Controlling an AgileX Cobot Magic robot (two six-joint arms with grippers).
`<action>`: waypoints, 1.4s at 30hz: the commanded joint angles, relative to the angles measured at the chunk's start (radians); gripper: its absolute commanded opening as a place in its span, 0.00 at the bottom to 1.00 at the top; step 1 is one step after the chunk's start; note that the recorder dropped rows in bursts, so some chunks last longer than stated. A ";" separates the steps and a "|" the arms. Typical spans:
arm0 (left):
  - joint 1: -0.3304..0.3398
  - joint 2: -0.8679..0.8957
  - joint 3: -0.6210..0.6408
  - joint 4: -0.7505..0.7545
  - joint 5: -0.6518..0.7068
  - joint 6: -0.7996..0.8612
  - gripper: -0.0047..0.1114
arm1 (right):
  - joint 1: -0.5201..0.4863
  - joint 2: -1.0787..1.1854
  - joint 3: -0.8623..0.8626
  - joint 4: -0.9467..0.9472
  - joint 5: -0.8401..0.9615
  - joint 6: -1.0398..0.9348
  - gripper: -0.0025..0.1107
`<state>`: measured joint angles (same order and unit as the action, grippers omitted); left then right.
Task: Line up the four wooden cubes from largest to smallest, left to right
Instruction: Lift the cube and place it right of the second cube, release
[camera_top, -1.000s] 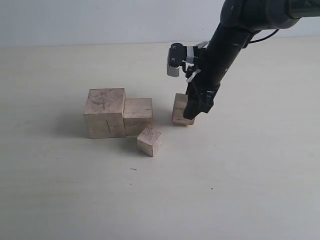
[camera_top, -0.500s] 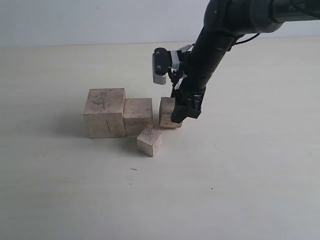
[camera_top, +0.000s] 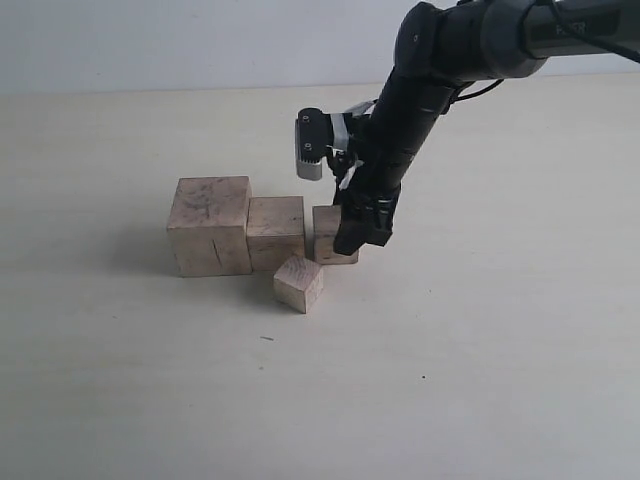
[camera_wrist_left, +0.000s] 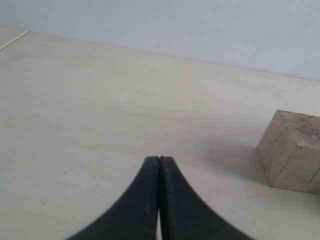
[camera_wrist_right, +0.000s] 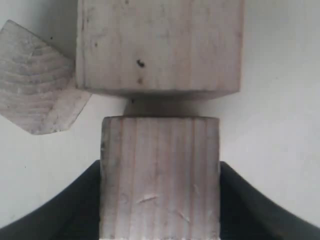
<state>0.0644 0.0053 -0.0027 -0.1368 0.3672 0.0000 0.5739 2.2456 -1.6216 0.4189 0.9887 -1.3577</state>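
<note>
Three of the four wooden cubes form a row. The largest cube is at the left, with the second cube against its right side. My right gripper is shut on the third cube, which sits just right of the second with a narrow shadowed gap between them. The smallest cube lies turned at an angle in front of that gap. My left gripper is shut and empty over bare table, left of the largest cube and out of the exterior view.
The pale table stretches wide on all sides of the cubes. A light wall runs along its far edge. The right arm reaches down from the upper right, with its wrist camera sticking out toward the left.
My right gripper has carried the third cube leftward, from well apart to close beside the second cube. The other cubes have not moved.
</note>
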 joint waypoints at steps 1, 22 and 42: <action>-0.006 -0.005 0.003 -0.001 -0.011 0.000 0.04 | 0.007 0.019 -0.001 0.019 -0.022 -0.004 0.27; -0.006 -0.005 0.003 -0.001 -0.010 0.000 0.04 | 0.007 -0.099 -0.001 -0.347 -0.029 0.454 0.73; -0.006 -0.005 0.003 -0.001 -0.010 0.000 0.04 | 0.007 -0.015 -0.001 -0.260 -0.147 0.514 0.71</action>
<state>0.0644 0.0053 -0.0027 -0.1368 0.3672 0.0000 0.5800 2.2338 -1.6216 0.1292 0.8619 -0.8454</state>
